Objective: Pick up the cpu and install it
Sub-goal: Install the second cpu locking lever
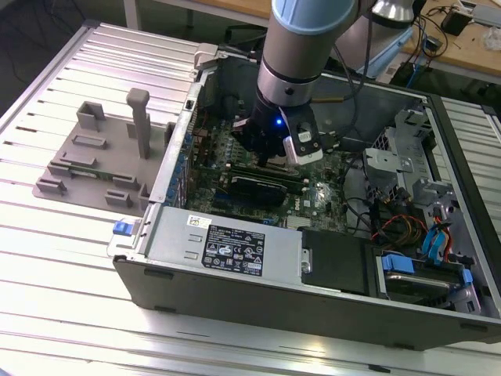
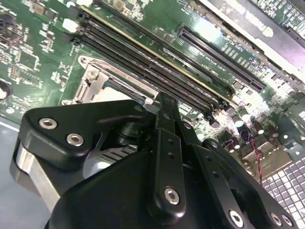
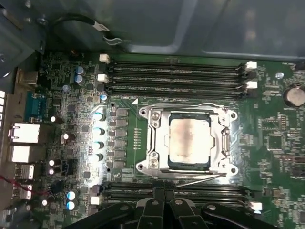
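First wrist view had the cpu [image 3: 189,141] lying flat inside the socket frame [image 3: 151,143] on the motherboard [image 3: 271,138], silver top up, its edges square with the frame and the metal retaining frame around it. No part of the arm touched it there. Memory slots [image 3: 174,74] ran along the far side of the socket, a second set along the near side, just in front of the gripper [image 3: 164,202]. Fingers [image 3: 155,210] looked pressed together, tips side by side with no gap and nothing between them, hanging just short of the socket's near edge.

Second wrist view showed the gripper's black body [image 2: 157,181] low over the board, a corner of the socket frame [image 2: 95,78] visible beyond it.

Exterior view: gripper [image 1: 270,157] sat down inside the open computer case [image 1: 235,290], above the middle of the board. Grey fixture tray [image 1: 86,168] stood well apart at the exterior view's left, on the slatted table [image 1: 78,298].

Judgement: chip appeared seated, so the placing part seemed done; whether the latch was locked I could not tell. Doing this step well would call for checking the chip lay level, no corner riding on the frame, and keeping any contact vertical and light. A sideways nudge could bend socket pins. The thin retaining lever [image 3: 202,180] lay close to the fingertips, worth minding
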{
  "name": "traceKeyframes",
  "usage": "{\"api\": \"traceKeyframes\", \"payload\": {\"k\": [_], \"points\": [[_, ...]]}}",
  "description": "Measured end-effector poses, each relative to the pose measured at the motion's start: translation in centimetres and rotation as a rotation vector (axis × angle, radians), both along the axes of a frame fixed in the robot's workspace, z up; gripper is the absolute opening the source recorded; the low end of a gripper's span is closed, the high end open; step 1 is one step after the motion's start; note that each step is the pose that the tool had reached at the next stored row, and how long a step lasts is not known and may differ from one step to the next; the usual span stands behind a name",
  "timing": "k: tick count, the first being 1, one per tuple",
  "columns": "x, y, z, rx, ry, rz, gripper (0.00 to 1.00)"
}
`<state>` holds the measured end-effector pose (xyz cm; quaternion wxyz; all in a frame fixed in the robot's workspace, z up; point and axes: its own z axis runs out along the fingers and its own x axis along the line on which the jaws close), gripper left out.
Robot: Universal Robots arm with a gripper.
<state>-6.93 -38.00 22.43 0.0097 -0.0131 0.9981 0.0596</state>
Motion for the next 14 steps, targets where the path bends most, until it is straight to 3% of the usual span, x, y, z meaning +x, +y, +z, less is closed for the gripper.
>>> {"api": "traceKeyframes", "payload": {"k": [5,7,9,10,14], "points": [[-0.4,-0.16,-0.34,0.0037,0.0000,-0.006,0.11],[-0.5,-0.32,-0.40,0.0190,-0.0002,-0.007,0.11],[-0.5,-0.46,-0.41,0.0270,-0.0002,-0.007,0.11],[-0.5,-0.66,-0.42,0.0365,-0.0002,-0.008,0.11],[-0.5,-1.01,-0.44,0.0506,-0.0001,-0.008,0.11]]}}
